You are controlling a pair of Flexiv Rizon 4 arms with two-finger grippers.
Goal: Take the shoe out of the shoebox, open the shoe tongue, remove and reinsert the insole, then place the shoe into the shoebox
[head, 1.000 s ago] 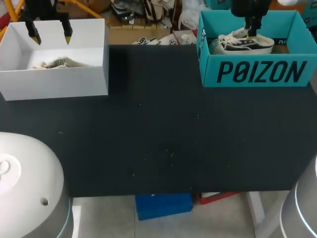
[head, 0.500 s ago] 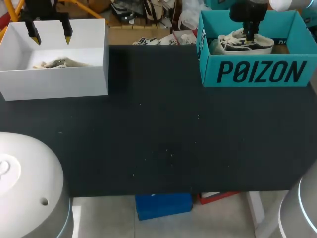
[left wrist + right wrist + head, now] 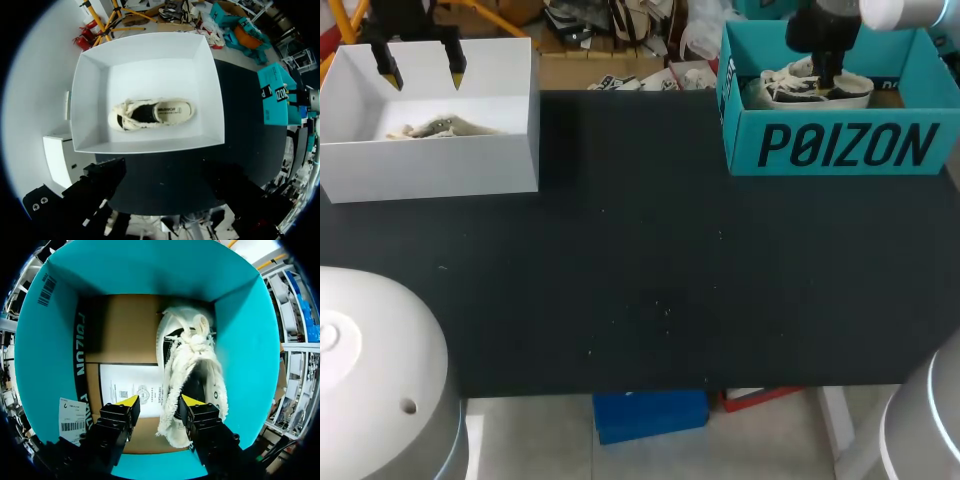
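1. right fingers [image 3: 192,407]: spread apart, pinching nothing, lowered inside the teal shoebox [image 3: 55,315]
2. dark shoe [image 3: 195,365], shaggy cream laces: lying on the shoebox floor; one finger over its opening, the other beside it above a paper sheet [image 3: 130,382]
3. left fingers [image 3: 457,68]: spread apart, holding nothing, hanging over the white box [image 3: 440,165]
4. cream shoe [image 3: 152,114]: on the white box floor, well below the left fingers
5. counter [image 3: 650,260]: dark, carries both boxes at its far corners
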